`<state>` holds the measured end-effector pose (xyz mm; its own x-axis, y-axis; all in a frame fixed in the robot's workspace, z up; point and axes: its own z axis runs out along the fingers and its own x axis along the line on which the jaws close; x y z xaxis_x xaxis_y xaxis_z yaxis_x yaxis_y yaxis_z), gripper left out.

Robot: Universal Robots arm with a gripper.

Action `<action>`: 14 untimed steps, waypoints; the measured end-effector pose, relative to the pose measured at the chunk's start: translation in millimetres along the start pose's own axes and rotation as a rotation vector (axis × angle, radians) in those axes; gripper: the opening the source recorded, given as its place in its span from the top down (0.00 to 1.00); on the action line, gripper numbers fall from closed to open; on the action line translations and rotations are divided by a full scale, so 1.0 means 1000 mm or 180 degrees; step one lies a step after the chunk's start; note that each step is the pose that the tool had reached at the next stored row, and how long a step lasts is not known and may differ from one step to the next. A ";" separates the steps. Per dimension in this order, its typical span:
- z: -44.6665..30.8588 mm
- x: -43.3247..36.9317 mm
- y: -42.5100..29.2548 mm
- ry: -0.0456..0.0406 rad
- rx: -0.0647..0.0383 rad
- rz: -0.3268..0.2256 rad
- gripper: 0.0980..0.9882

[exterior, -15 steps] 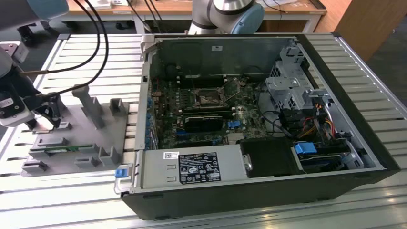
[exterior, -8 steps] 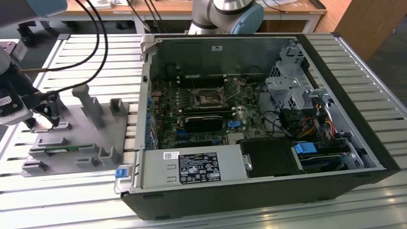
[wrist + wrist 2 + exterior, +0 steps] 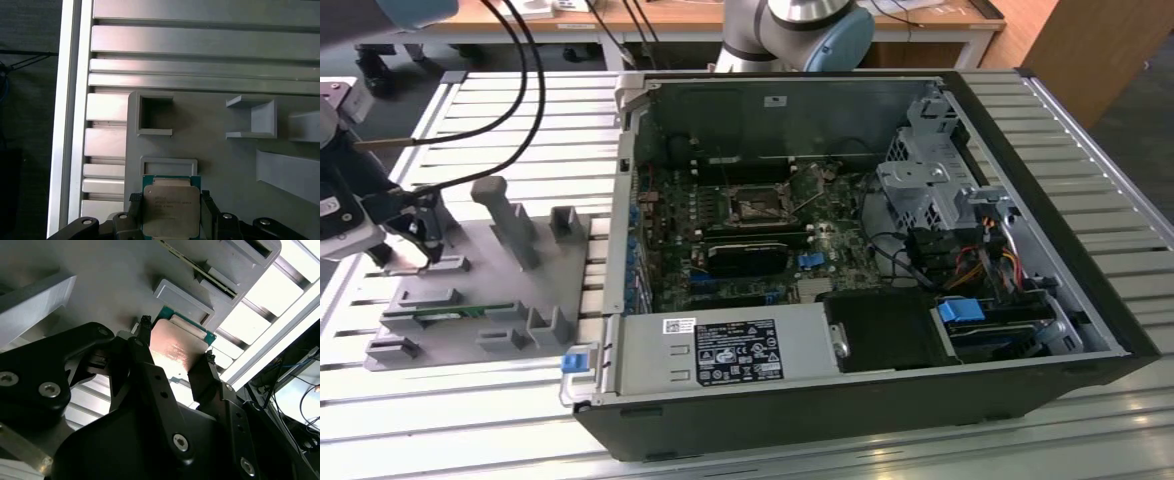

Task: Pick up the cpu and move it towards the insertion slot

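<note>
— Two fingers (image 3: 150, 371) of your end effector (image 3: 170, 199) press on opposite edges of the cpu (image 3: 169, 212); I read it as clenched on the chip.

— Where is it sitting?

— At the grey fixture (image 3: 474, 285) on the tabletop (image 3: 1067, 100), at the exterior view's left, just beside a small raised pocket. You cannot tell from these views whether it has left the fixture's surface. The slot (image 3: 757, 207) is well apart, on the board inside the open case (image 3: 854, 400).

— How will it handle?

— Light, stiff and flat, I judge. The metal top looks smooth, so it may slip or tilt if your hold is off-centre. The edges are the right place to take it. The underside is likely fragile, and the thin green rim too. Keep it level, and you should spare it any knock on the case wall.
</note>
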<state>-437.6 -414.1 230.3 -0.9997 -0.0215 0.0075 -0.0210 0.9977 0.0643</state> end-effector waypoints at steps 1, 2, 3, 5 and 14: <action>-0.0005 0.0000 0.0000 0.0000 0.0000 0.0000 0.50; -0.0012 0.0000 0.0000 0.0001 0.0000 0.0000 0.50; -0.0020 0.0001 0.0001 0.0001 0.0000 0.0000 0.50; -0.0038 0.0001 0.0002 0.0001 0.0000 0.0000 0.50; -0.0121 0.0001 0.0008 0.0001 0.0000 0.0000 0.50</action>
<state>-437.6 -414.1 242.5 -0.9997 -0.0215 0.0076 -0.0210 0.9977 0.0642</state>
